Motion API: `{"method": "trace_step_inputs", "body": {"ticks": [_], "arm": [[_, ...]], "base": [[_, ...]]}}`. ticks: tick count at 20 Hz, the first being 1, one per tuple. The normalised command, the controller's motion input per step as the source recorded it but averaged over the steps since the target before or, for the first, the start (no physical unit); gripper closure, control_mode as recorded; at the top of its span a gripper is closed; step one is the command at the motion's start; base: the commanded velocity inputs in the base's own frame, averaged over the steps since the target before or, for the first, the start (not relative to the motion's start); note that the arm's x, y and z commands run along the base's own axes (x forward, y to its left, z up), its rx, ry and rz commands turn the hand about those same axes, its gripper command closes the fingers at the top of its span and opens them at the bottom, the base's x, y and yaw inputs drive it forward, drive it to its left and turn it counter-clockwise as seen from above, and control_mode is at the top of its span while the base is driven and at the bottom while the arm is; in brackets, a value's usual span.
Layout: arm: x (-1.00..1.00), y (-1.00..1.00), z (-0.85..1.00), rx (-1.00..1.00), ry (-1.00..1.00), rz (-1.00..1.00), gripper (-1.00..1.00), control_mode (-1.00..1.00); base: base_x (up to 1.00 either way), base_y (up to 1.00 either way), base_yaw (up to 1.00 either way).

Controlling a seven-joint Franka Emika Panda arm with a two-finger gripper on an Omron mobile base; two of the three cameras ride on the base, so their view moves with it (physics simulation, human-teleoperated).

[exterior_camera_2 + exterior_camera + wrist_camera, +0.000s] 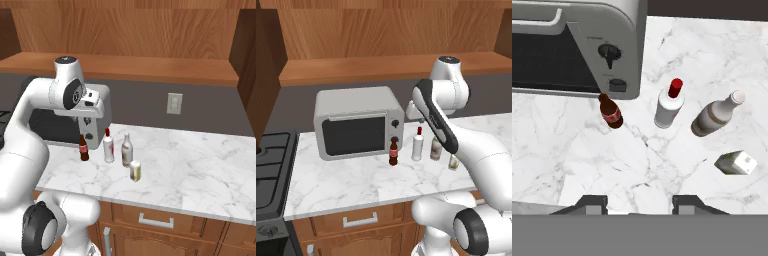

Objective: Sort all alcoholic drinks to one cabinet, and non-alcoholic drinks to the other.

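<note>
Four drinks stand on the white marble table [572, 165]: one small dark cola bottle [611, 114], one red-capped white bottle [668, 105], one pale long-necked bottle [715, 116], one cream carton [736, 163]; fingers [639, 202] grasp nothing, apart

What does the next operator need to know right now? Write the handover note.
Gripper: above the counter, jaws apart, holding nothing.
All four drinks stand upright on the marble counter: cola bottle in front of the microwave's right end, then to its right the red-capped white bottle, the pale long-necked bottle, and the small cream carton a little nearer the counter's front edge.
Done: nothing sorted.
Left: move both tall bottles to one cabinet, the cola and the carton to the other.
</note>
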Motion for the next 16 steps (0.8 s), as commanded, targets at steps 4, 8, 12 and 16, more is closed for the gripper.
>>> {"method": "trace_step_inputs", "body": {"ticks": [4, 8, 12, 16], "arm": [[-0.09, 0.00, -0.06, -0.02, -0.02, 0.00, -1.00, -1.00], [-0.38, -0.37, -0.44, 0.00, -0.19, -0.01, -1.00, -1.00], [-0.29, -0.56, -0.41, 0.00, -0.14, 0.00, -1.00, -1.00], [-0.10, -0.56, -0.23, 0.04, -0.11, 0.01, -1.00, -1.00]], "base": [[0.00, 0.00, 0.00], [0.00, 0.00, 0.00], [0.00, 0.00, 0.00], [0.00, 0.00, 0.00]]}}
